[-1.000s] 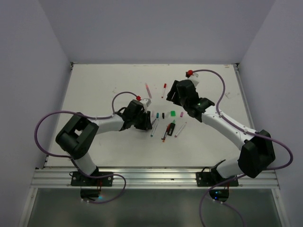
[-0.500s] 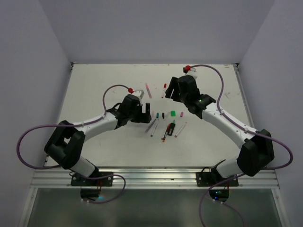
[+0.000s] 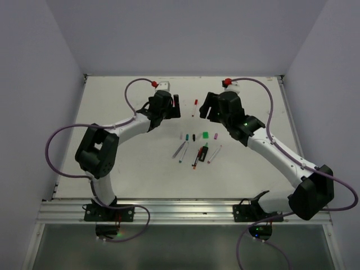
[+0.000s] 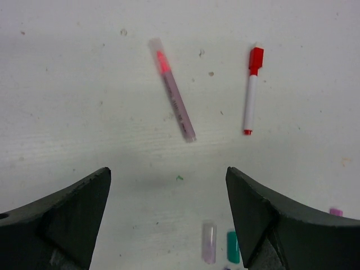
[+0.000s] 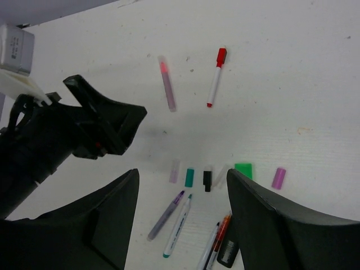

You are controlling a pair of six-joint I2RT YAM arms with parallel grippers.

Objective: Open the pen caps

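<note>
By L end effector [image 4: 167, 173]: 2 pens [image 4: 173, 100]

Pink pen [image 4: 174, 95] print, seemingly unreadable

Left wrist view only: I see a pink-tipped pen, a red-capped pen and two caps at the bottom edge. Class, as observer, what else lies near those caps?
Observer: A black cap and a wider green cap lie in the same row.
Operator: Any pens nearer the arms?
Observer: Yes, several pens lie clustered just on the near side of that row.
Operator: And the right gripper?
Observer: The right gripper is open and holds nothing.
</note>
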